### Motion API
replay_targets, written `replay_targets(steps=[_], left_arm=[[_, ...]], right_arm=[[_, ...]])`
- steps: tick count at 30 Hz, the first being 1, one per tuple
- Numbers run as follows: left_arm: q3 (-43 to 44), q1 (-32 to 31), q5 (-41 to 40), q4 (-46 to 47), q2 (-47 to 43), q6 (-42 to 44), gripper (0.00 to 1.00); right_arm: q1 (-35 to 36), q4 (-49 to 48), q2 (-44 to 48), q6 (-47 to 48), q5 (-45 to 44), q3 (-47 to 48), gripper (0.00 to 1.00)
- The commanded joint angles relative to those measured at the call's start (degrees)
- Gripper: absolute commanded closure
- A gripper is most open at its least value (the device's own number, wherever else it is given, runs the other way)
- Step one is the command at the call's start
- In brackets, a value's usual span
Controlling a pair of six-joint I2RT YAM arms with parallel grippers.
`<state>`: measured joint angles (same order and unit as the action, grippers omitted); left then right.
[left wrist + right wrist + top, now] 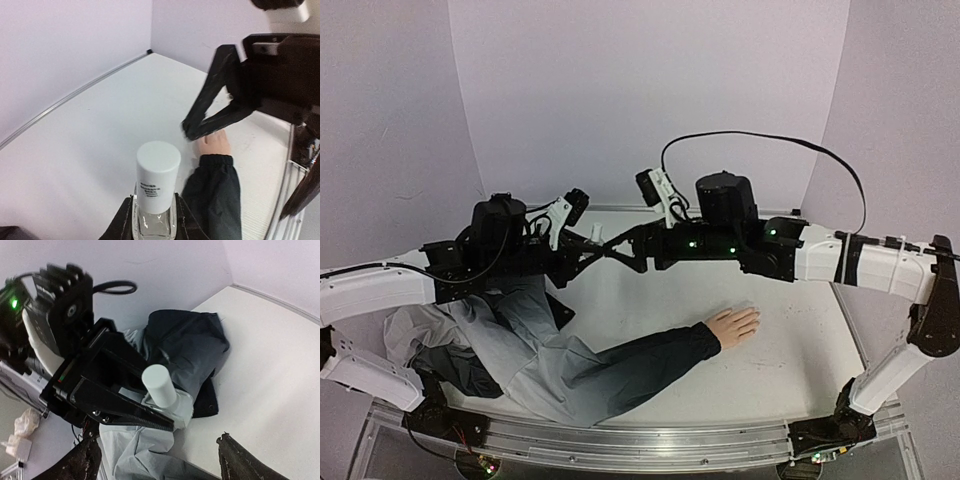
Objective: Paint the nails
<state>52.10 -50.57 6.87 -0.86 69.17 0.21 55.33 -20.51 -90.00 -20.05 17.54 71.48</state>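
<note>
The pale peach mannequin hand lies flat on the white table at the end of a dark sleeve; its nails are too small to make out. My left gripper is shut on a small glass bottle with a white cap, held upright above the table. My right gripper is open, its fingers wide apart just in front of the bottle's cap. In the left wrist view the right gripper hides the fingers of the hand.
A grey shirt and dark jacket lie bunched at the table's left, under my left arm. White walls close the table's back and sides. A black cable loops over the right arm.
</note>
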Motion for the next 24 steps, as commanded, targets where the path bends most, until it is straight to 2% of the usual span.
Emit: replay_targets(steps=[1, 8, 15, 19, 24], left_arm=[[0.97, -1.3, -14.97, 4.06, -1.22, 1.76, 1.0], [1.47, -2.58, -16.29, 4.1, -0.58, 1.81, 1.0], [0.2, -3.22, -16.48, 4.11, -1.45, 2.17, 1.0], [-0.6, -3.22, -16.3, 4.11, -2.56, 2.0, 1.0], [-1.03, -3.22, -15.95, 4.06, -3.75, 1.0, 1.0]], right_arm=[[0.42, -1.71, 3.93, -8.75, -10.36, 0.22, 0.18], [2.85, -1.51, -1.96, -10.29, -12.73, 7.46, 0.2], [3.81, -1.08, -7.72, -11.76, -15.21, 13.84, 0.32], [4.05, -0.85, -10.96, -12.06, -15.78, 16.93, 0.42], [4.09, -0.67, -14.14, -11.99, -14.06, 20.22, 0.66]])
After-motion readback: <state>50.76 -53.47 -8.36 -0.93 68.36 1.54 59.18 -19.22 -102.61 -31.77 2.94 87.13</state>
